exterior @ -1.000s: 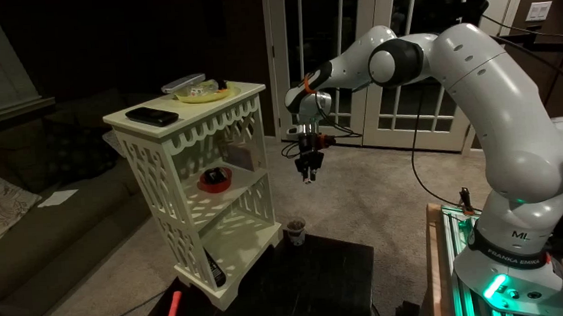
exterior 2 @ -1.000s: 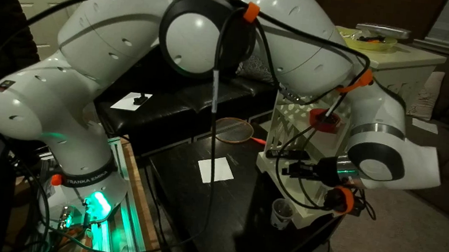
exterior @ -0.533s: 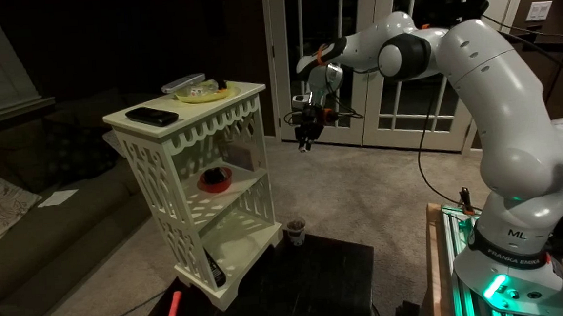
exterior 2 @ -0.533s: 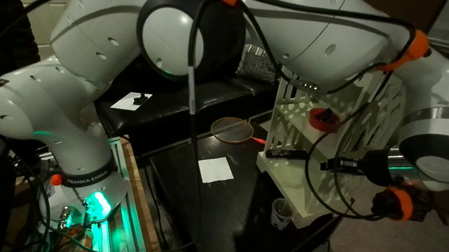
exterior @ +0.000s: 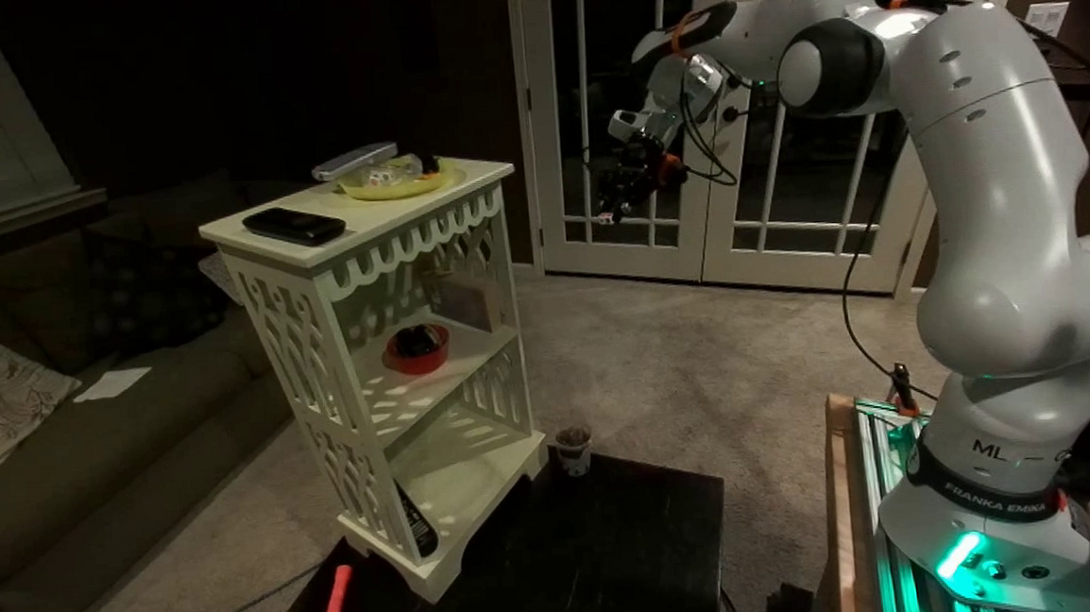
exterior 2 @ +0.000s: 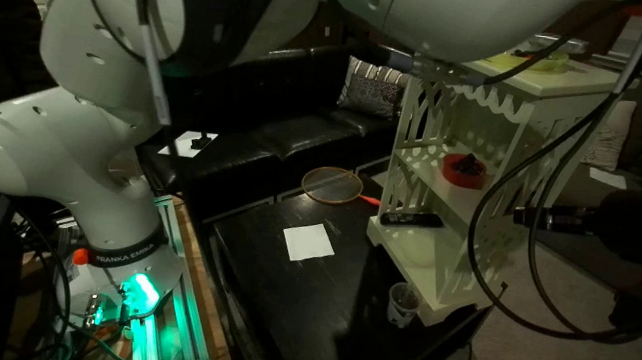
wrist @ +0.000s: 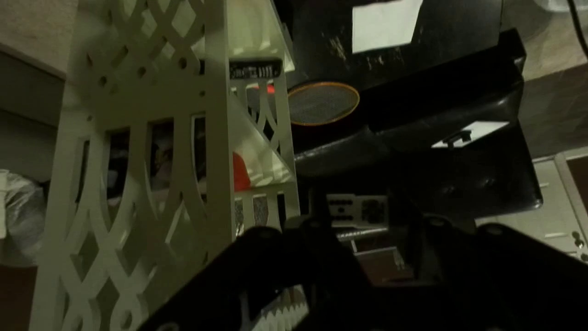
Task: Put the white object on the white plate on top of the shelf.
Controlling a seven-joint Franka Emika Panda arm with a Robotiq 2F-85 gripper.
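Note:
The white object (wrist: 358, 210) is a small white piece with dark dots, held between my fingertips. It shows as a small pale spot in an exterior view (exterior: 606, 218). My gripper (wrist: 360, 218) is shut on it, in the air beside the shelf; it also shows in both exterior views (exterior: 613, 209) (exterior 2: 523, 216). The cream-white three-tier shelf (exterior: 464, 453) has lattice sides, and its near side fills the left of the wrist view (wrist: 156, 103). A pale yellowish plate (exterior: 396, 192) on the shelf's top holds a clear wrapped item and dark bits. It is out of the wrist view.
On the shelf's top lie a flat black slab (exterior: 294, 226) and a silvery box (exterior: 354, 161). A red bowl (exterior: 425, 362) sits on the middle tier, a remote (exterior 2: 411, 220) on the lowest. A cup (exterior: 574, 451) and paper (exterior 2: 308, 242) are on the black table (exterior 2: 274, 282).
My gripper has risen and, in the second exterior view, moved to the right, tilting, with the white object still held. The shelf and the things on it have not moved.

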